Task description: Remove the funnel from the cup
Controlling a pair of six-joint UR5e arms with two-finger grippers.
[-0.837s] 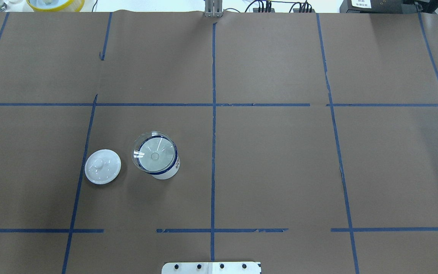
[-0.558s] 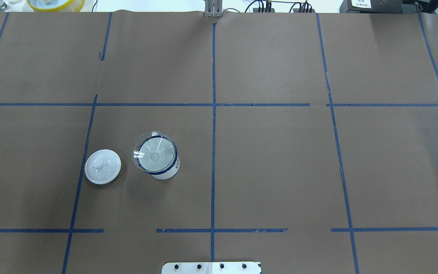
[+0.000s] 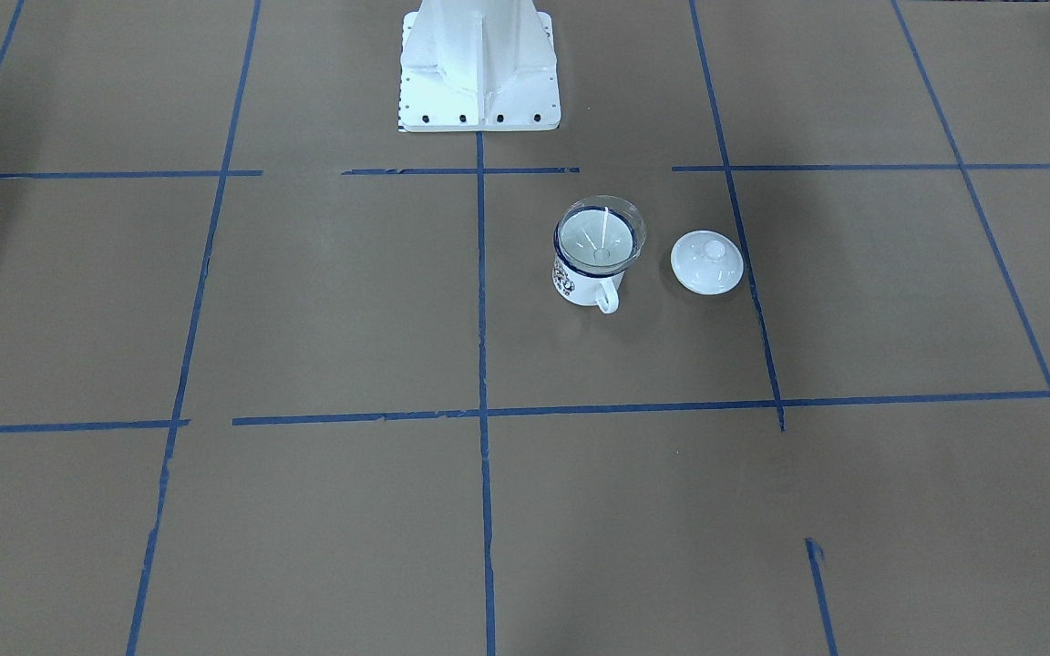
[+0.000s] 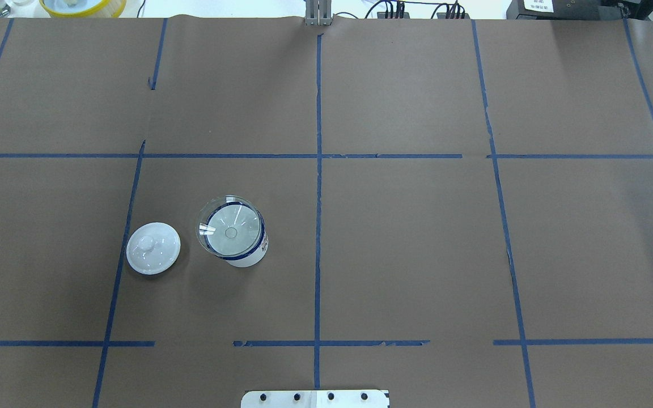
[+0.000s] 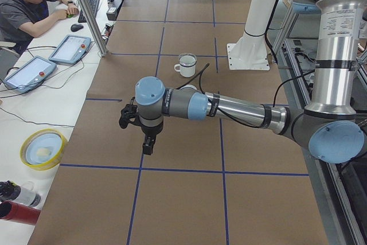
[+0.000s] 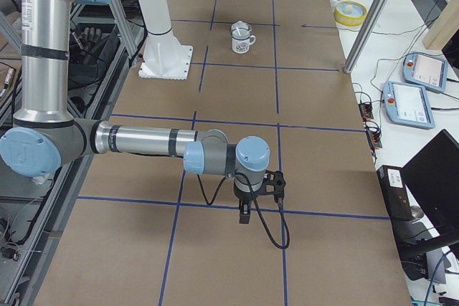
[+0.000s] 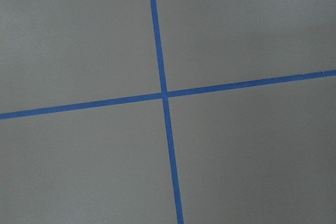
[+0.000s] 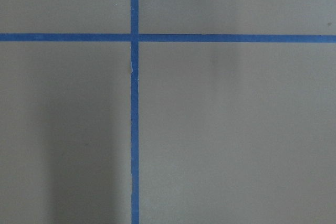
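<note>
Clear plastic funnel [image 4: 230, 225] sits in white enamel mug [image 4: 249, 256], wide rim on mug's blue lip, spout down inside. White knobbed lid [image 4: 153, 247] just beside mug, not touching. We judge funnel light, stiff, slick, easily tipped. We'd pinch rim where it overhangs mug and lift straight up. Well away from mug: left gripper [image 5: 147, 144], right gripper [image 6: 244, 214]. Both are open.

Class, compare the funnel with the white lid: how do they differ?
The funnel is see-through; the lid is opaque white. The funnel sits in the cup; the lid lies flat on the table beside it. The lid has a knob; the funnel has none. Both are round.
</note>
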